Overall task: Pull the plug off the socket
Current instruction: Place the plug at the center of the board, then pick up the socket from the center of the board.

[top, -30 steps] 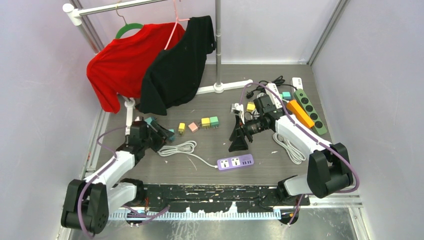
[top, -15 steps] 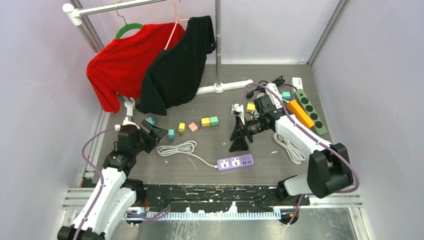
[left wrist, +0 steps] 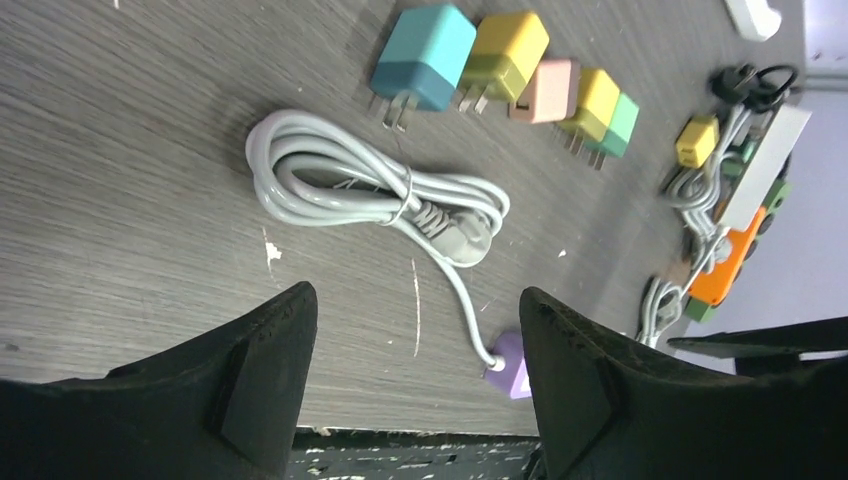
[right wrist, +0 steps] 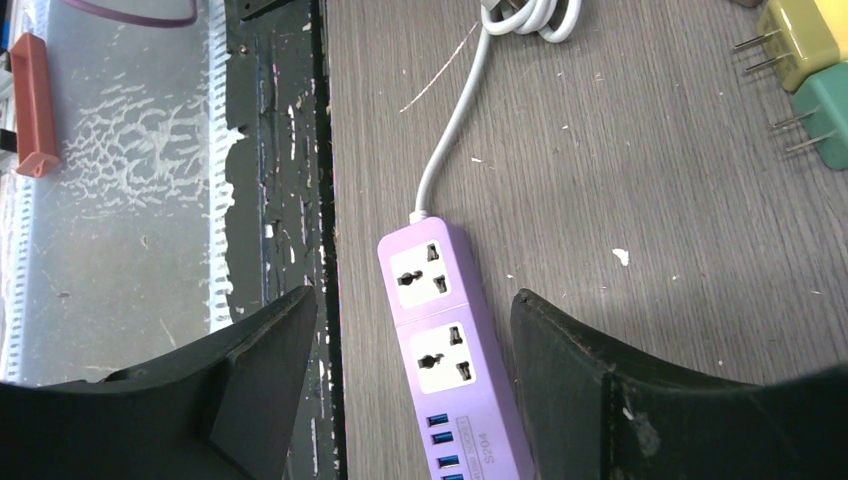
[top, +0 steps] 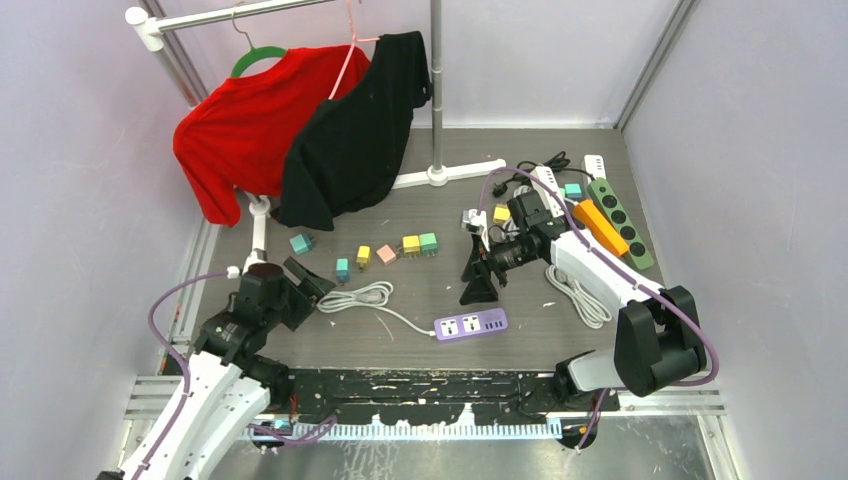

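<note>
The right gripper (right wrist: 410, 305) hangs with its fingers spread wide and nothing between them, pointing down at the table. Straight beneath it in the wrist view lies the purple power strip (right wrist: 445, 350), long axis running from mid-frame toward the bottom edge. Both of its large sockets are bare, so I judge there is nothing left to pull there. In the top view, the nearest candidate is the yellow plug (top: 501, 213), just above and a little right of those fingers, beside the wrist. It seems to lie on the table beside a white cord, not seated in a socket. Farther toward the upper right, a teal plug (top: 572, 190) lies beside the white power strip (top: 547, 183), whose long axis slants down to the right. Both lie on the right arm's side, behind the direction its fingers face, so the coming move probably calls for swinging the wrist back up-frame. The left gripper (left wrist: 415, 298) is likewise parted and empty, low at the left of the top view and well apart from those strips. Its camera looks across the coiled white cord (left wrist: 340, 180) to a row of loose plugs (left wrist: 500, 70) lying on their sides, out of any socket. The right arm is clearly the nearer one.
</note>
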### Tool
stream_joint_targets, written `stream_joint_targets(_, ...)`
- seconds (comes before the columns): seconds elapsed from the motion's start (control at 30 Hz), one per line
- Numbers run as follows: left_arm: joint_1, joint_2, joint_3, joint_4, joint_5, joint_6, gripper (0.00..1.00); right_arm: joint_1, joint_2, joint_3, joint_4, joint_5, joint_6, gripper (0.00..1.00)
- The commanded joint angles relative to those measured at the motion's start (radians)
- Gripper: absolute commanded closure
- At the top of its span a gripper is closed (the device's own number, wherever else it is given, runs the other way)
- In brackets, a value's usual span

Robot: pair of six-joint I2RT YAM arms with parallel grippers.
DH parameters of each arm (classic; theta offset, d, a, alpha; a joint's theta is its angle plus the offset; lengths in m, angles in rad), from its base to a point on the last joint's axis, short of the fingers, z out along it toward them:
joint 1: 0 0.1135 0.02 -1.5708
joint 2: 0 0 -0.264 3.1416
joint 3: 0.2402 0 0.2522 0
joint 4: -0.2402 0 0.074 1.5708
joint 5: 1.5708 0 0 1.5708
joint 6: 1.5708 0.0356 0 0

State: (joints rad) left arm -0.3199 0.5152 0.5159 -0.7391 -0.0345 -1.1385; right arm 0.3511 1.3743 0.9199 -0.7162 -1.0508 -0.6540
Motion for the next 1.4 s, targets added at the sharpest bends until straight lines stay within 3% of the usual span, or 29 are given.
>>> stream_joint_targets(0.0,-0.113,0.041,0.027,0.014,-0.119,-0.046,0.26,-0.003,-0.023,0.005,0.010,0.005,-0.025,0.24)
stream_joint_targets(0.13,-0.224,0.111,0.006,0.115,-0.132,-0.005,0.25,-0.003,-0.023,-0.023,-0.031,0.001,-0.148,0.21)
stream_joint_targets(0.23,-0.266,0.142,-0.011,0.203,-0.118,0.046,0.24,0.003,-0.037,-0.065,-0.186,0.010,-0.551,0.04)
stream_joint_targets(0.33,-0.268,0.127,-0.020,0.281,-0.085,0.121,0.23,0.017,-0.079,-0.126,-0.193,0.068,-0.721,0.00)
stream_joint_targets(0.53,-0.268,0.070,0.089,0.429,0.121,0.449,0.16,0.123,-0.105,-0.176,-0.040,0.252,-0.649,0.00)
stream_joint_targets(0.63,-0.267,0.122,0.270,0.324,0.150,0.663,0.13,0.174,-0.091,-0.186,0.006,0.306,-0.610,0.00)
stream_joint_targets(0.77,-0.268,0.271,0.532,0.063,0.062,0.947,0.13,0.236,-0.071,-0.199,0.073,0.383,-0.559,0.00)
stream_joint_targets(0.83,-0.268,0.328,0.584,0.013,0.001,1.079,0.13,0.259,-0.056,-0.201,0.076,0.400,-0.559,0.00)
stream_joint_targets(0.9,-0.287,0.338,0.553,0.049,-0.112,1.107,0.14,0.280,-0.042,-0.202,0.081,0.416,-0.561,0.04)
stream_joint_targets(1.1,-0.288,0.211,0.309,0.249,-0.105,1.165,0.15,0.349,0.008,-0.190,0.096,0.503,-0.556,0.26)
stream_joint_targets(1.3,-0.287,0.083,0.240,0.276,-0.130,1.159,0.15,0.387,0.045,-0.177,0.100,0.544,-0.550,0.48)
stream_joint_targets(1.37,-0.287,0.060,0.232,0.273,-0.142,1.160,0.15,0.389,0.053,-0.165,0.093,0.545,-0.539,0.61)
